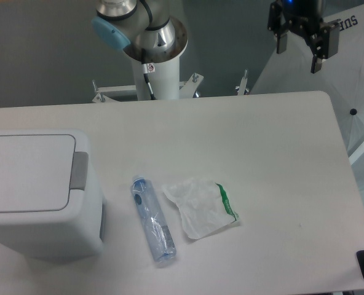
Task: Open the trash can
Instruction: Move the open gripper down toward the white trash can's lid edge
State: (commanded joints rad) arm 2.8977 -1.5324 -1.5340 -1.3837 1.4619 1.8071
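The trash can [34, 190] is a boxy white bin at the table's left edge. Its flat lid [25, 172] lies closed, with a small grey push tab [79, 171] on the right side. My gripper [300, 54] hangs high at the upper right, above the table's far right corner and far from the bin. It is open, its two dark fingers [281, 42] spread apart with nothing between them.
A clear plastic bottle with a blue cap [152, 219] lies on the table just right of the bin. Beside it is a thin white wrapper with a green stripe [200, 206]. The arm's base column [157, 67] stands behind the far table edge.
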